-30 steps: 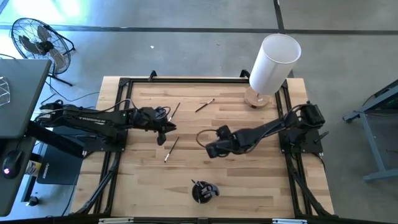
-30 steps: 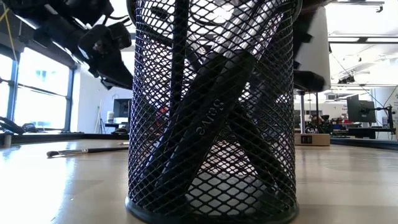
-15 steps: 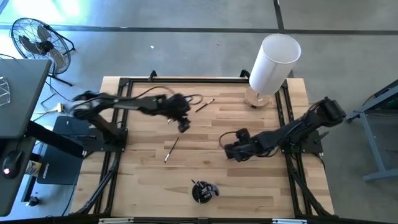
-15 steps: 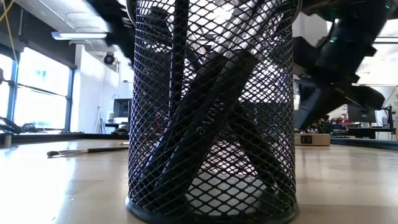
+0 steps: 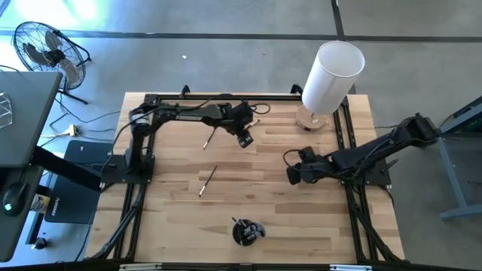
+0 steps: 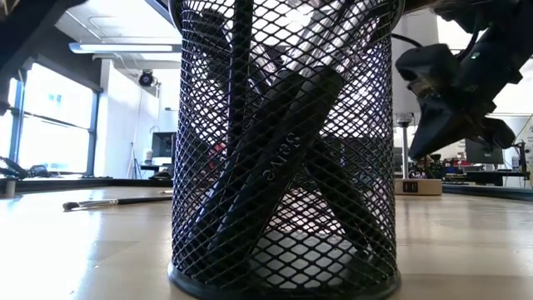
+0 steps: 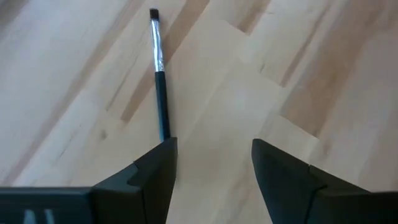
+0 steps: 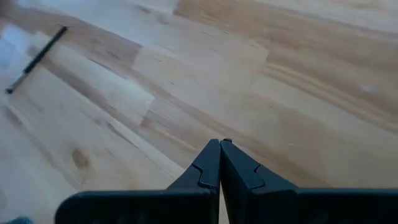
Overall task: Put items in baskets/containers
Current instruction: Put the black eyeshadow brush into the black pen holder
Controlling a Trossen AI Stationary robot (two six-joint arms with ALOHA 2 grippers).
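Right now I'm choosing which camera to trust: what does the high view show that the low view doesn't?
High view only: left gripper open near two thin brushes. Low view only: dark brush handles leaning inside the black mesh cup. Both: that cup, tall white cylinder, wooden table, right gripper, shut.

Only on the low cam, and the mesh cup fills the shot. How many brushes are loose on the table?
Observer: From above, at least two: a far brush near the back edge and a middle brush.
Operator: Where's the left gripper?
Observer: The left gripper is beside the far brush, its fingers open with nothing between them.
Operator: Right one?
Observer: The right gripper is over bare wood on the right side, its fingers shut on nothing.
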